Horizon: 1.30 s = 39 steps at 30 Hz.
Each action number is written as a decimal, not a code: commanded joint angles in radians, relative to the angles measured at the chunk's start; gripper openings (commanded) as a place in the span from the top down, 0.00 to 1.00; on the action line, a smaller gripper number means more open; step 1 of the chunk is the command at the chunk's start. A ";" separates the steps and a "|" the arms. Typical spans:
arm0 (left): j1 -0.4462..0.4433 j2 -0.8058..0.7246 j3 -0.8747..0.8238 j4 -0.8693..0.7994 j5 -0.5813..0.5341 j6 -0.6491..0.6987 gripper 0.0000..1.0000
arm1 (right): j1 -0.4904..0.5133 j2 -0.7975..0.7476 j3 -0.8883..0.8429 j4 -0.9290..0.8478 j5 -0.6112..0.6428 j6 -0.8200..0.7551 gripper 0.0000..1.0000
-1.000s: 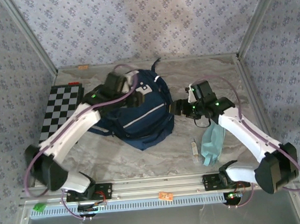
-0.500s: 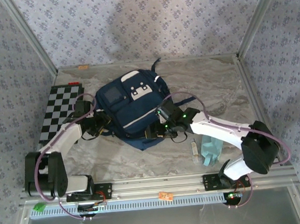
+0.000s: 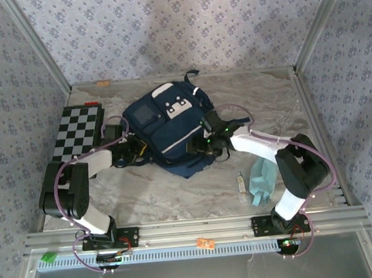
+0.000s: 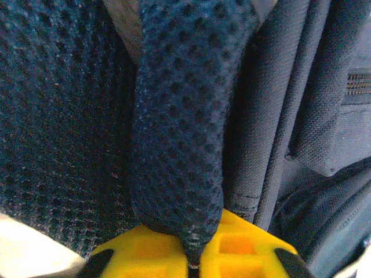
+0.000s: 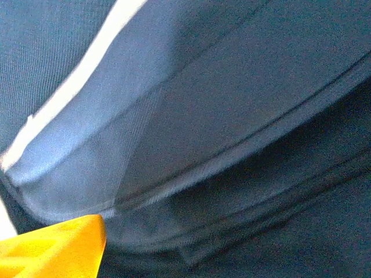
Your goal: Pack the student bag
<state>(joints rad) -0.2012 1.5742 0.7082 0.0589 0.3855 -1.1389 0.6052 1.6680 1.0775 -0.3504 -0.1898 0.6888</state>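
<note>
Holding entry: large navy blue fabric backpack (image 3: 169,124) with white buckle patches, lying mid-desk (image 3: 312,103) toward the rear edge. Left jaws are clamped on its dark mesh shoulder strap (image 4: 179,116); right jaws stand apart against its right side. We advise pinning the strap firmly while the other arm finds a zip. Contents: we cannot tell. A small teal fabric pouch (image 3: 261,178) lies outside, near the front-right corner.

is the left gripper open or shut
Shut. The left gripper has its yellow fingers closed on a mesh strap of the bag.
</note>
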 commanded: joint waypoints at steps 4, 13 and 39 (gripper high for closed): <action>-0.130 0.039 0.032 0.080 -0.029 -0.219 1.00 | -0.167 0.043 0.181 -0.097 0.106 -0.188 0.20; -0.277 -0.041 0.124 0.010 -0.132 -0.362 1.00 | 0.028 -0.142 0.204 -0.458 0.351 -0.177 0.13; -0.435 -0.196 0.135 -0.027 -0.200 -0.482 1.00 | 0.300 0.222 0.472 -0.559 0.635 0.119 0.17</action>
<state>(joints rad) -0.6155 1.4506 0.8200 0.0216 0.1516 -1.6089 0.9150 1.8675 1.5040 -0.8413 0.3313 0.7658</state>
